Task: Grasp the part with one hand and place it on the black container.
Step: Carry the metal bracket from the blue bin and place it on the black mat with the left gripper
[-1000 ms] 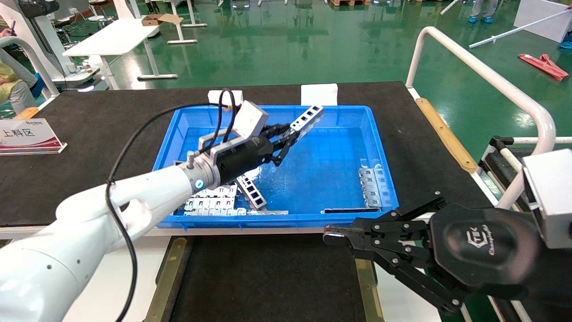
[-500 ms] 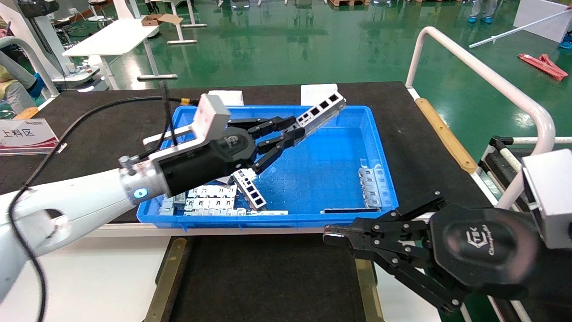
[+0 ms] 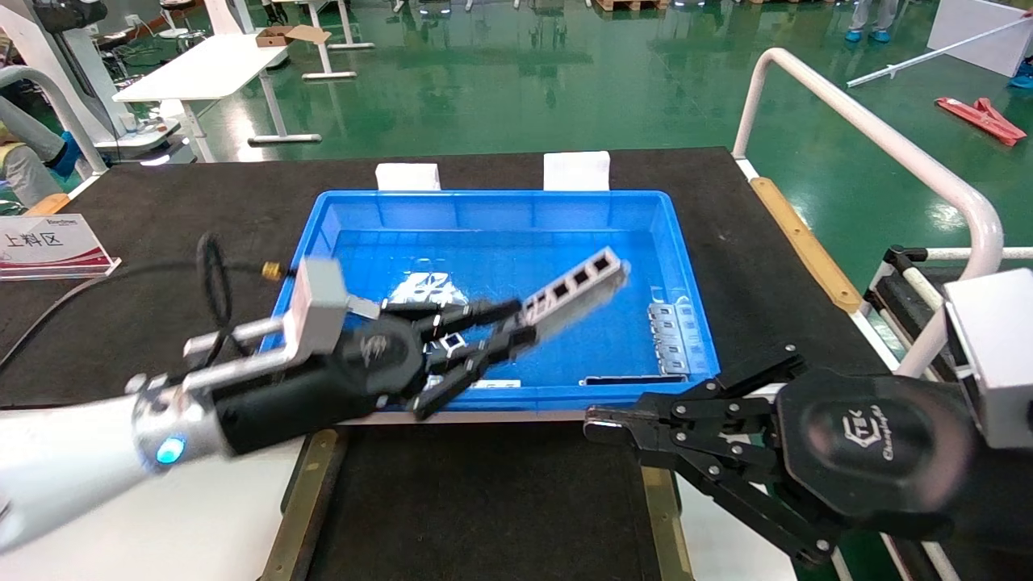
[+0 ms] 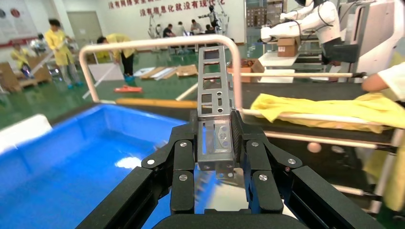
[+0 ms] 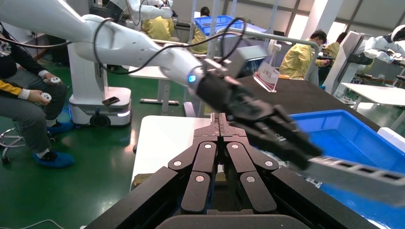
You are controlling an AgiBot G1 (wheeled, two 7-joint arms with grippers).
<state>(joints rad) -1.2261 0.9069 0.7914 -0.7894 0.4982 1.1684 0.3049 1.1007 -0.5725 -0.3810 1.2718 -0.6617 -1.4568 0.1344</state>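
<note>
Part point(image 3: 575, 284) held in the air above the blue bin point(image 3: 686, 266), over its near-middle area, clear of the bin floor. Long axis runs diagonally: gripped end at near-left, free end pointing far-right and raised. In the left wrist view the part point(image 4: 213, 102) stands straight out from the fingertips, away from the wrist. Appearance: slim silver-grey stamped metal channel, a row of rectangular window cut-outs along its length, ladder-like, folded side walls, a few small holes near the gripped end. Left tool point(image 3: 504, 327) clamped on the part's near end, one finger point(image 4: 184, 160) on each side wall; the left arm reaches in from the near-left, low over the bin's near rim. Black container point(image 3: 484, 500) lies on the near side of the bin, matte black surface with brass-coloured strips along its left and right edges; the part is not over it. Right tool point(image 3: 601, 421) sits at near-right, just above the container's far-right corner, fingers pressed together with nothing between them, as the right wrist view point(image 5: 218, 125) confirms. More metal parts point(image 3: 671, 335) lie in the bin's near-right corner. Bin rests on the dark counter point(image 3: 161, 234); a sign point(image 3: 50, 244) stands at its left edge.
</note>
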